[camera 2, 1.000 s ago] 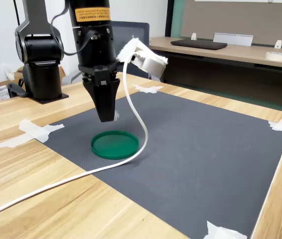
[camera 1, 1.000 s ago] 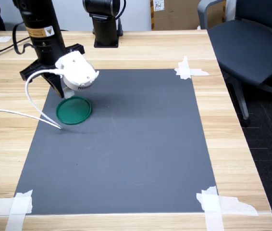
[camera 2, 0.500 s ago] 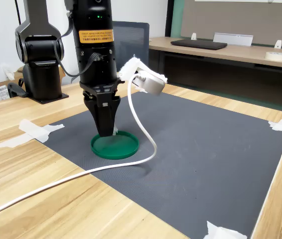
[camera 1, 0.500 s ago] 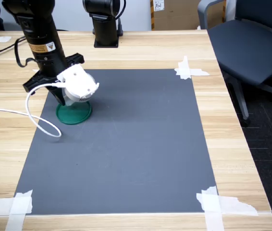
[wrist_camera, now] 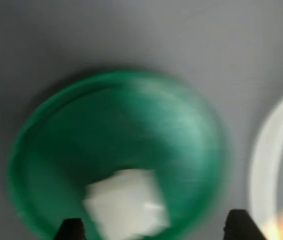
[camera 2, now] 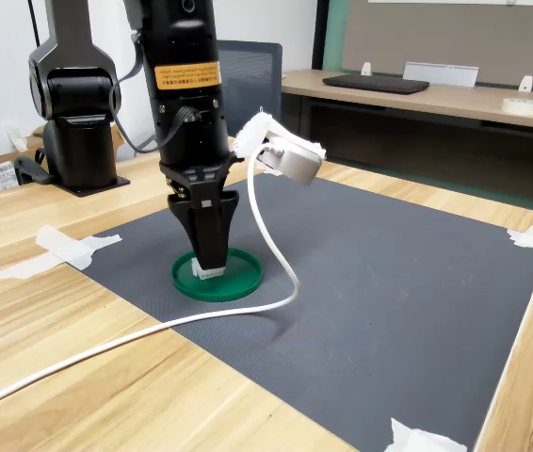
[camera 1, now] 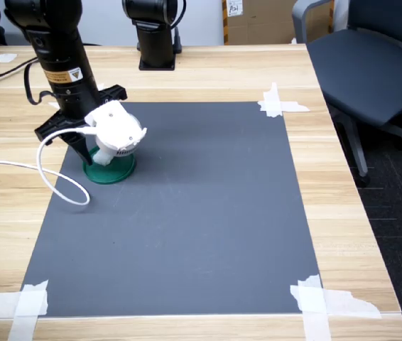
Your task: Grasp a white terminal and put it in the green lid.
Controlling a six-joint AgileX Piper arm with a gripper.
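Observation:
The green lid (camera 2: 243,281) lies near the left edge of the dark mat in both exterior views; the first exterior view shows the lid (camera 1: 121,172) partly covered by the white wrist camera housing (camera 1: 116,128). The white terminal (wrist_camera: 126,202) rests on the lid's floor in the wrist view, blurred, and the second exterior view shows the terminal (camera 2: 206,273) at the finger ends. My gripper (camera 2: 209,266) points straight down into the lid. In the wrist view my gripper (wrist_camera: 154,228) is open, its two dark fingertips (wrist_camera: 70,230) standing clear on either side of the terminal.
A white cable (camera 2: 266,235) loops from the wrist camera over the mat and off across the wooden table (camera 1: 187,71). Tape strips (camera 1: 279,105) hold the mat's corners. A second black arm base (camera 1: 155,35) stands behind, an office chair (camera 1: 371,64) to the first exterior view's right.
The arm has come down from above the lid until its fingers reach into it. The white terminal now sits on the lid's floor and the cable loop has sagged onto the mat.

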